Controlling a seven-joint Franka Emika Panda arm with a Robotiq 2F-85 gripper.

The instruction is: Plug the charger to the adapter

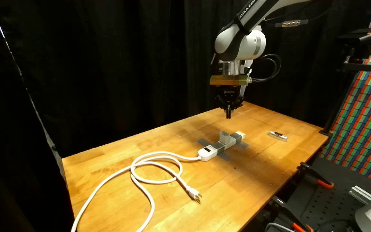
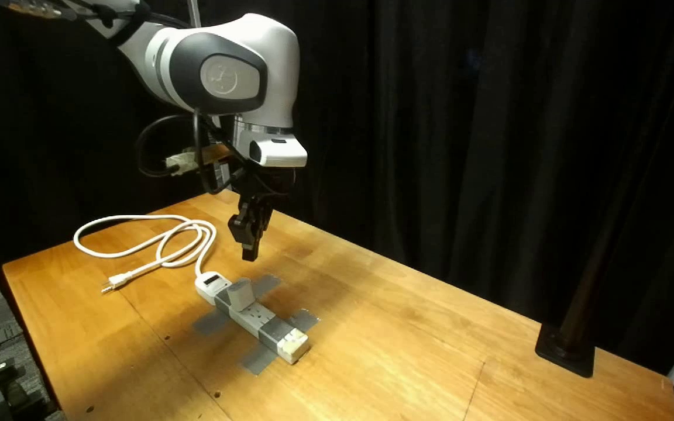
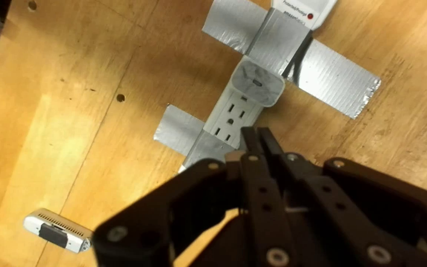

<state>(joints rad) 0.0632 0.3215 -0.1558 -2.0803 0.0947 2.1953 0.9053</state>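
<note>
Long white power-strip adapter (image 2: 257,316): lies low and left of centre in an exterior view, outlet holes up, so a plug can go in by a straight push down.
Silver-grey duct tape (image 3: 334,78): two bands cross the adapter and spread onto the varnished wooden table (image 2: 419,365), presumably so the strip neither slides nor lifts under load.
Small white block charger (image 3: 258,83): round-cornered, marbled grey on top; upright on the adapter just beside a tape band, upper middle of the wrist view. That pose suggests prongs in the outlet; the joint is hidden, so how deep I cannot tell.
Black two-finger gripper (image 1: 228,116): narrow, its fingers almost meeting, nothing held; hangs right of centre in an exterior view, apart from the charger. So slim a hand suits a press from above better than a grasp, I judge.
White looped cable (image 1: 156,182): runs from the adapter's end to the lower left of an exterior view, three-pin plug (image 1: 193,192) loose on the wood; on that side it is likely out of the gripper's way.
Silver vented bar (image 3: 56,230): lower left of the wrist view, well apart from the adapter; no evident part in the plugging.
Stage: probably near done; a light centred press on the charger seems the fitting move.
</note>
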